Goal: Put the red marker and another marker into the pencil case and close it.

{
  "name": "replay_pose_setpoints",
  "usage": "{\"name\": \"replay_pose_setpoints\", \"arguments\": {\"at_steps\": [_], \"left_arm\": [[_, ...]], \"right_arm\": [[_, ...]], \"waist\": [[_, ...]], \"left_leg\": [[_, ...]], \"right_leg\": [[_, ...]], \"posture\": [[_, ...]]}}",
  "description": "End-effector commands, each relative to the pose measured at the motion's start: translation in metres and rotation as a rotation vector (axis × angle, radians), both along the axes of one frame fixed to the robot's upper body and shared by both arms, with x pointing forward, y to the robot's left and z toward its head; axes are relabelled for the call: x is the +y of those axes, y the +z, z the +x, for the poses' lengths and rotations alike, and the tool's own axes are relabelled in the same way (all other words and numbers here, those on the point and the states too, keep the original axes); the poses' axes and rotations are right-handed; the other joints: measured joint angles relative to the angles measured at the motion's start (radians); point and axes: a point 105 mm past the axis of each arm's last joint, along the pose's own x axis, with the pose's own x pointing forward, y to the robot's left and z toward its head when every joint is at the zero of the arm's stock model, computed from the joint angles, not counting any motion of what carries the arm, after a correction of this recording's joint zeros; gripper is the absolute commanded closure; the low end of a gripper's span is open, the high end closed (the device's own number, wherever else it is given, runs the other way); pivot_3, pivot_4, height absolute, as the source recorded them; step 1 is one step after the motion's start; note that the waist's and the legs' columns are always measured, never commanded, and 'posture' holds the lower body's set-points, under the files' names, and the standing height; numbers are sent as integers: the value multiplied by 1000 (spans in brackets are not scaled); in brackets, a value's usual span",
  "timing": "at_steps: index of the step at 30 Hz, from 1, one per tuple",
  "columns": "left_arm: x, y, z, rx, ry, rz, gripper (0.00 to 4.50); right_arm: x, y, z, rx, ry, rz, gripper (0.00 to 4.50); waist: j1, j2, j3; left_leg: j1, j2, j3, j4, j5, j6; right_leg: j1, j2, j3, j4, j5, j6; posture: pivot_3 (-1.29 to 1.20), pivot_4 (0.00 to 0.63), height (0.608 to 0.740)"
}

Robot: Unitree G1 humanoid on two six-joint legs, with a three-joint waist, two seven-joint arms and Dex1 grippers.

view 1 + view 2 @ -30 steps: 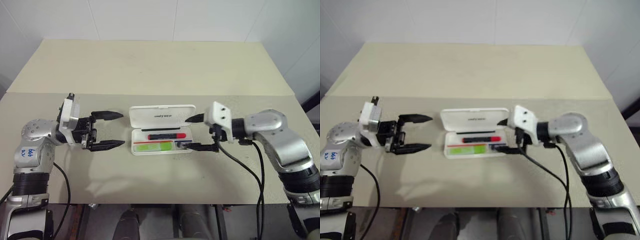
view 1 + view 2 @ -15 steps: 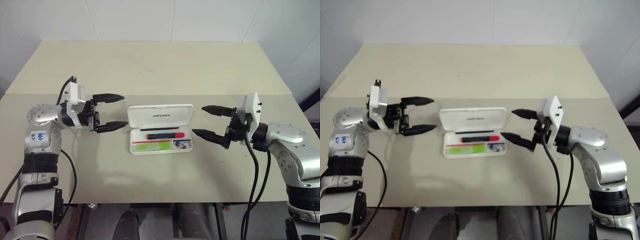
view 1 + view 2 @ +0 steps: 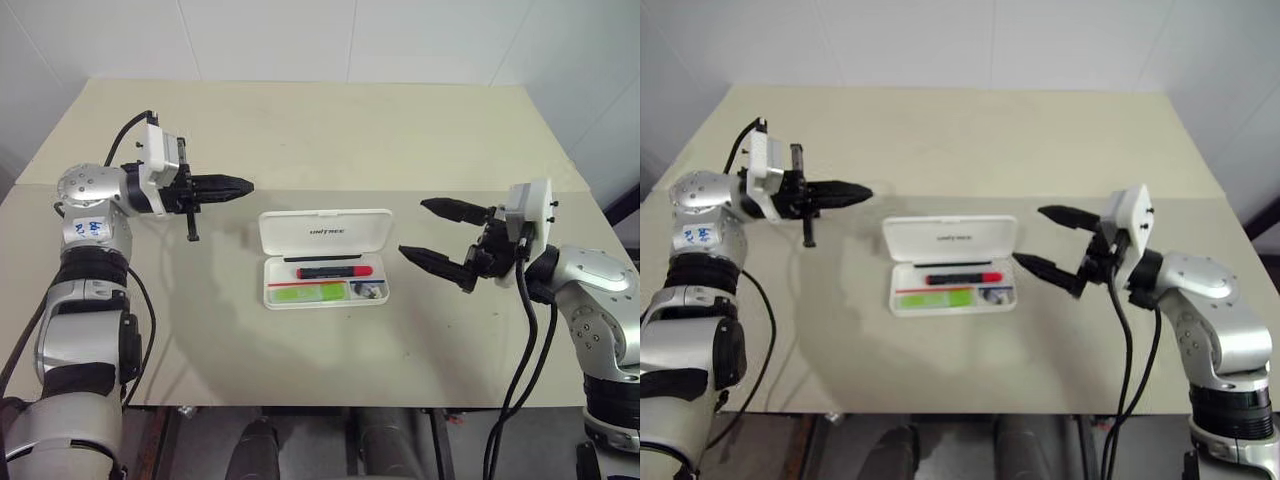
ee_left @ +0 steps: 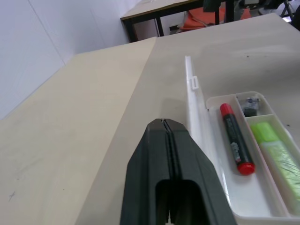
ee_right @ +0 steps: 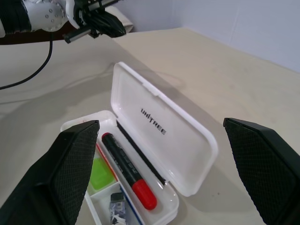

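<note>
Lying open near the middle of the tabletop [image 3: 300,370], the pencil case [image 3: 325,258] has its lid standing up at the far side, with dark lettering on the lid's inner face. Inside the tray, the red marker [image 3: 334,271] lies lengthwise along the hinge side, its black part toward the robot's left and its red part toward the right. Just in front of it, in a separate compartment, lies the light-green marker [image 3: 306,292], parallel to the red one. A small dark grey bit [image 3: 370,290] sits in the compartment at the tray's right end. A thin red stripe runs between the two markers. The left hand [image 3: 240,185] is raised off to the left of the case and beyond its lid, pointing roughly level toward the right; its two black fingers are pressed together with nothing between them. The right hand [image 3: 425,228] is held to the right of the case, clear of it, pointing toward the left; its fingers are spread wide apart and hold nothing. Neither hand touches the case.
</note>
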Motion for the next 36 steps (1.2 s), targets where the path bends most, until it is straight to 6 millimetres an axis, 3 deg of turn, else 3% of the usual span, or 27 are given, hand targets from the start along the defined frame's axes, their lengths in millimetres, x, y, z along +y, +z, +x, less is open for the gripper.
{"name": "replay_pose_setpoints", "arguments": {"at_steps": [1,5,11,14,24,31,36], "left_arm": [[-1,11,12,-56,72,23,4467],[-17,-5,21,-3,85,81,4467],[-35,-26,19,89,3,110,4467],[-38,-31,13,118,-57,137,4467],[-61,-34,-8,139,-279,180,4467],[-77,-49,-27,139,-407,249,4467],[-77,-60,-33,137,-443,318,4467]], "right_arm": [[-8,10,-2,-46,-26,-13,0],[-11,7,0,-17,-38,-33,0],[-14,-3,-3,73,-16,-64,0],[-19,-5,-5,98,-25,-55,0],[-30,25,-32,-33,112,5,0],[-22,20,-24,-57,126,-32,0],[-18,17,-24,-61,129,-35,0]], "waist": [[-1,0,0],[3,0,0],[8,0,0],[12,0,0],[17,0,0],[12,0,0],[16,0,0]], "left_leg": [[0,0,0,0,0,0],[0,0,0,0,0,0],[0,0,0,0,0,0],[0,0,0,0,0,0],[-1,0,-1,1,0,0],[0,0,-1,1,0,0],[0,0,-1,2,0,0]], "right_leg": [[0,0,0,0,0,0],[0,0,0,0,0,0],[0,0,0,0,0,1],[0,0,0,0,0,1],[0,0,0,0,1,2],[0,0,1,1,1,2],[0,0,1,2,1,1]], "posture": [[0,150,740],[0,150,740],[0,150,740],[0,150,740],[0,150,740],[0,150,740],[0,150,740]]}}
